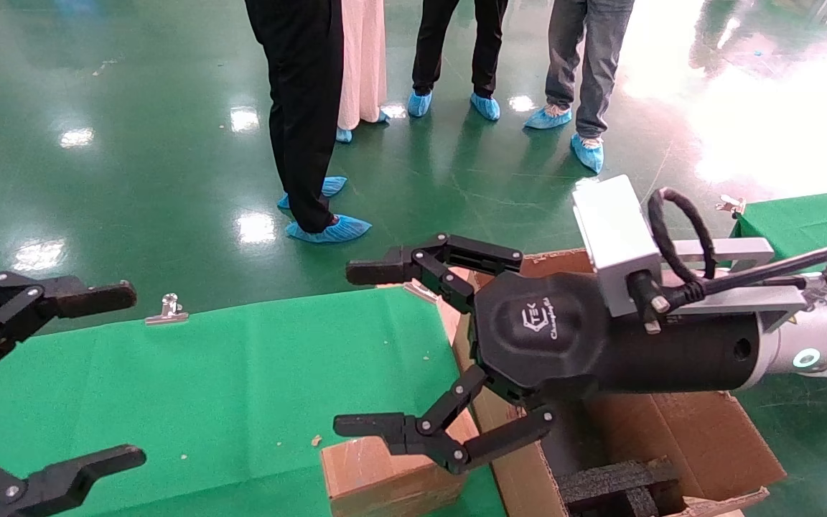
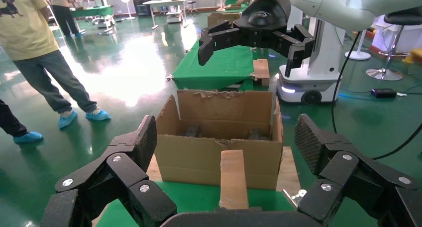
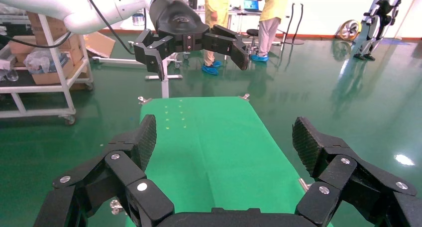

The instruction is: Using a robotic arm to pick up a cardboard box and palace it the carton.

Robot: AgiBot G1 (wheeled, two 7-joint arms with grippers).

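At the far left of the head view the left gripper [image 1: 108, 377] hangs over the near left end of the bench [image 1: 241, 380], which is covered in green cloth; its jaws are spread wide with nothing between them. A small metal clip [image 1: 167, 309] pins the cloth at the far edge of the bench, just right of that gripper's upper finger. Beyond the bench, on the glossy green floor [image 1: 133, 143], several people [image 1: 306, 108] stand in blue shoe covers.

Further right, the cardboard box [image 1: 385, 474] sits at the near right end of the bench, close against the wall of the carton. In the left wrist view the cardboard box [image 2: 233, 179] appears as a narrow brown slab in front of the carton [image 2: 219, 140], between the left gripper's spread fingers [image 2: 144, 142].

The right gripper [image 1: 374, 352] of the robotic arm [image 1: 672, 323] reaches leftward over the carton [image 1: 701, 431], its jaws wide apart and empty, the lower finger hovering high above the cardboard box. The carton stands at the right end of the bench, flaps open, with black foam blocks [image 1: 614, 485] inside. Seen from the right wrist, the right gripper [image 3: 224, 140] faces along the bench [image 3: 214, 137] toward the left gripper [image 3: 191, 45].
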